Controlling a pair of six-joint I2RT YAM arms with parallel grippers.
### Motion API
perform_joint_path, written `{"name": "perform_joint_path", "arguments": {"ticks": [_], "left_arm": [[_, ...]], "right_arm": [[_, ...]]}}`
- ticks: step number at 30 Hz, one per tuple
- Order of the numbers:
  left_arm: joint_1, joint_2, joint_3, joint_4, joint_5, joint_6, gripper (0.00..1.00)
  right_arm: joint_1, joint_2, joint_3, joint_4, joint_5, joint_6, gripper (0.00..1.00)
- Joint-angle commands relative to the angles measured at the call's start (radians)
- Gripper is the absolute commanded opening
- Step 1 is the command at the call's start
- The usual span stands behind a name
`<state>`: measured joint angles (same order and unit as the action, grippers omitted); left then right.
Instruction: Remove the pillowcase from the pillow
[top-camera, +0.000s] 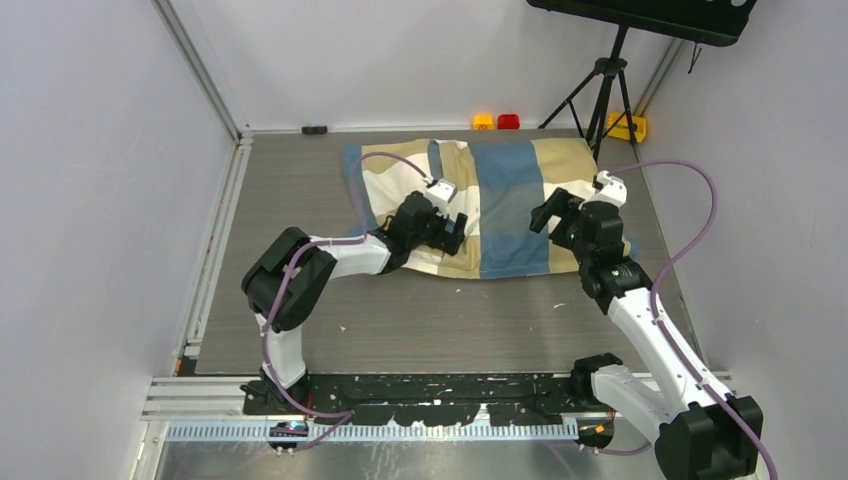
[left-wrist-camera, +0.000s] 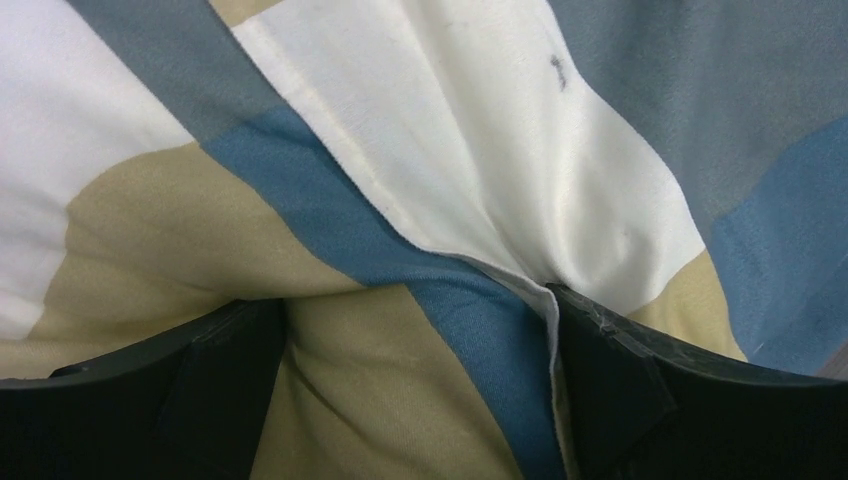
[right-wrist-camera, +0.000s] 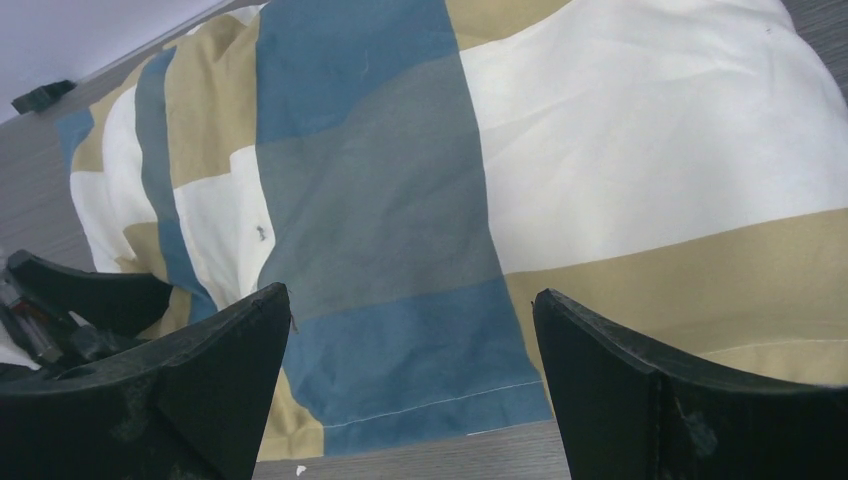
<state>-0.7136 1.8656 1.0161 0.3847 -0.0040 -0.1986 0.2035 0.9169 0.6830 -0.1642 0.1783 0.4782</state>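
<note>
- The pillowcase (top-camera: 500, 205), the one with big blue, tan and white checks, lies spread across the far half of the table (top-camera: 400, 320). It's a bit right of middle, with its long side running left to right.
- The pillow itself doesn't show in any view. The checked cover is all you get, and it looks plump on the right side in the right wrist view.
- The left gripper (top-camera: 452, 233) is reaching in from the left and sits down on the near left part of the cover.
- In its own camera the left gripper (left-wrist-camera: 412, 300) has its fingers spread wide. Rumpled fabric bulges up between them, and a white fold edge runs right up against the right-hand finger (left-wrist-camera: 600, 370). The fingers aren't squeezing anything, they're just planted in the cloth.
- The right gripper (top-camera: 545, 214) is over the near right part of the cover, just beside the wide blue stripe.
- The right gripper (right-wrist-camera: 410, 295) also has its fingers wide apart with nothing held between them. I can't tell whether the tips touch the fabric. The cover's near hem lies on the table just below them.
- The left arm's fingers also poke into the lower left corner of the right wrist view, near the cover's left end.
- Behind the table's far edge there's a tripod (top-camera: 605, 85) at the right, and a small orange block (top-camera: 483, 121) with a red block (top-camera: 508, 121) next to it.
</note>
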Motion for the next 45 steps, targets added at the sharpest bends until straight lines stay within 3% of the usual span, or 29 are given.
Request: {"name": "perform_joint_path", "arguments": {"ticks": [1,8,11,13,21,27,32,38,45], "left_arm": [[-0.081,0.104,0.086,-0.060,0.044,0.103,1.00],[-0.110,0.187,0.210,-0.181,0.086,0.168,1.00],[-0.143,0.148,0.148,-0.099,0.098,0.216,1.00],[-0.170,0.105,0.094,-0.034,0.023,0.245,1.00],[-0.181,-0.039,0.009,-0.078,-0.064,0.206,1.00],[-0.181,-0.290,-0.162,-0.090,-0.192,0.153,1.00],[-0.136,-0.597,-0.231,-0.289,-0.252,0.092,1.00],[0.008,-0.869,-0.289,-0.474,-0.148,-0.078,1.00],[0.143,-1.024,-0.334,-0.594,-0.096,-0.291,1.00]], "right_arm": [[-0.001,-0.045,-0.001,0.001,0.022,0.009,0.96],[-0.002,-0.043,-0.002,0.011,0.025,0.009,0.96],[-0.002,-0.030,0.002,0.012,0.018,0.011,0.96],[-0.001,-0.030,0.002,0.010,0.019,0.009,0.96],[-0.002,-0.052,0.001,-0.034,0.007,0.011,0.96],[-0.001,-0.051,0.078,-0.165,0.006,0.005,0.96],[0.014,-0.038,0.151,-0.241,-0.021,0.011,0.95],[0.189,0.036,0.241,-0.305,0.096,-0.010,0.95],[0.466,0.164,0.294,-0.274,0.181,0.029,0.95]]}}
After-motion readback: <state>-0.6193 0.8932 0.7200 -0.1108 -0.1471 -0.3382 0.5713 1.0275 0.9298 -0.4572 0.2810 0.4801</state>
